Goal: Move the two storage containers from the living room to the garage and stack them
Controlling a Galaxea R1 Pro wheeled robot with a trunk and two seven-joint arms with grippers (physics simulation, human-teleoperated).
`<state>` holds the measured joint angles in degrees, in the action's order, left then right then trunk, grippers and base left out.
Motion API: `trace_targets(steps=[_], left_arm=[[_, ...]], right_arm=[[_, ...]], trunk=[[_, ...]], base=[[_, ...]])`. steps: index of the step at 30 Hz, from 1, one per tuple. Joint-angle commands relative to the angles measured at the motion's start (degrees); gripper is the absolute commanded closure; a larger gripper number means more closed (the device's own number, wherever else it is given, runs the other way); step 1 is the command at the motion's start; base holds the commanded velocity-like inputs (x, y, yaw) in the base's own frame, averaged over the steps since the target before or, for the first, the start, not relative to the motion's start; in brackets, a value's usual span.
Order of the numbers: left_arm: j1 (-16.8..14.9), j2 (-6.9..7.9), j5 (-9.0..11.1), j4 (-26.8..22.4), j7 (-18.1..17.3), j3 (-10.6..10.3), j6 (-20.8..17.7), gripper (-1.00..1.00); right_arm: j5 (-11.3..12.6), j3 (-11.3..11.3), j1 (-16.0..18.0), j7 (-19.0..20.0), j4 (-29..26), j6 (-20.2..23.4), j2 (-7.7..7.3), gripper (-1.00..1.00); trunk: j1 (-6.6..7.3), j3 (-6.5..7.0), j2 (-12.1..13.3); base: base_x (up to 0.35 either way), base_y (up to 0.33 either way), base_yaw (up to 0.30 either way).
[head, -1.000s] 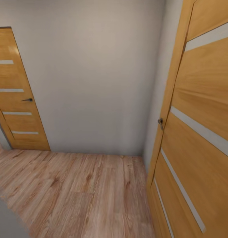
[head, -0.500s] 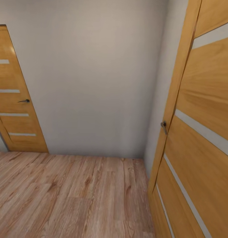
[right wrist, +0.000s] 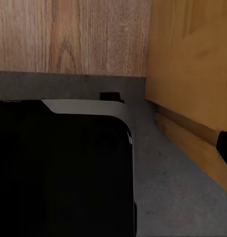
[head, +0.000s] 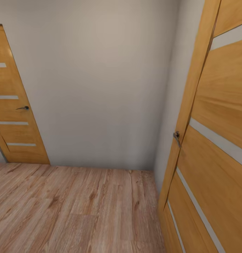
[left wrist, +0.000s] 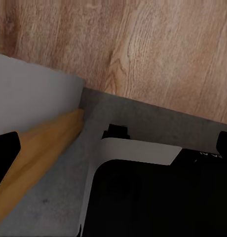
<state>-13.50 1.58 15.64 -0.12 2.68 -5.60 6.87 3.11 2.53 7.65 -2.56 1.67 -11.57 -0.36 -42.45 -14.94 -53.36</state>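
Note:
Both storage containers are out of view. The head view faces a hallway corner with light wood planks (head: pixel 82 211) and a pale wall (head: pixel 99 88). In the left wrist view my left gripper (left wrist: pixel 113 145) is open, its black fingertips (left wrist: pixel 5 148) at the picture's two side edges, over my black base (left wrist: pixel 153 197). My right gripper (right wrist: pixel 113 148) also looks open, with one fingertip (right wrist: pixel 225 148) at the picture's edge. Nothing is held. Grey concrete floor (left wrist: pixel 143 111) lies under my base and meets the wood planks (left wrist: pixel 143 44).
A wooden door (head: pixel 12 105) with a dark handle (head: pixel 23 108) stands at the far left. A second wooden door (head: pixel 212 140) with a metal handle (head: pixel 176 136) is close on my right. A door panel (right wrist: pixel 192 59) and a wall corner (left wrist: pixel 29 98) flank my base.
The whole head view has shifted: the left door slid toward the left edge and the right door's handle moved right and down, so the camera has moved. Nothing in the scene itself moved.

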Motion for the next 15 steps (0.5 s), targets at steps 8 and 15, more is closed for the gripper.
trace_targets(steps=[8,15], left_arm=[[-0.04,0.00,0.45,0.03,0.14,-0.47,0.16,-1.00],[-0.04,0.00,0.45,0.03,0.14,-0.46,0.16,-1.00]], right_arm=[[0.32,0.28,0.08,-0.07,0.18,-0.32,0.01,-1.00],[0.32,0.28,0.08,-0.07,0.18,-0.30,0.09,-1.00]], trunk=[[-0.02,-0.07,-0.04],[-0.02,-0.07,-0.04]], base=[[0.175,0.000,0.000],[0.179,0.000,0.000]])
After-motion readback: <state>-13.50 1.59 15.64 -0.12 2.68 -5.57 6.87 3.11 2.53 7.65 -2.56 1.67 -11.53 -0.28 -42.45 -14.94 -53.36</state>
